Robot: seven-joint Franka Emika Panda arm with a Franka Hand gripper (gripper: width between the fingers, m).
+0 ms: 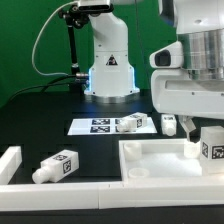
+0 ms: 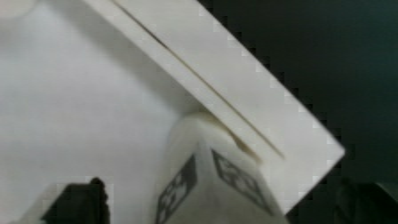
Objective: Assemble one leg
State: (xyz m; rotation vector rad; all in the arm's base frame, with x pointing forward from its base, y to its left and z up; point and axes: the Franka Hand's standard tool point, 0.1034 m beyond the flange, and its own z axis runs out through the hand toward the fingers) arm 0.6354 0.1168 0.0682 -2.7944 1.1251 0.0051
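A leg (image 1: pixel 212 148), a stubby white peg with tag stickers, stands upright at the corner of the large white tray-like part (image 1: pixel 165 158) on the exterior view's right. My gripper (image 1: pixel 203 148) hangs over it, jaws on either side. In the wrist view the leg (image 2: pixel 217 178) sits between the dark fingers (image 2: pixel 80 203), with a strip of white tray (image 2: pixel 89 110) showing between one finger and the leg. The jaws look open around it. Three more legs lie loose: one (image 1: pixel 55 167) at the front left, one (image 1: pixel 130 124) on the marker board, one (image 1: pixel 170 124) beside it.
The marker board (image 1: pixel 100 126) lies at mid-table. The robot base (image 1: pixel 108 65) stands behind it. A long white bar (image 1: pixel 12 163) lies at the exterior view's left and another white strip (image 1: pixel 70 190) runs along the front edge.
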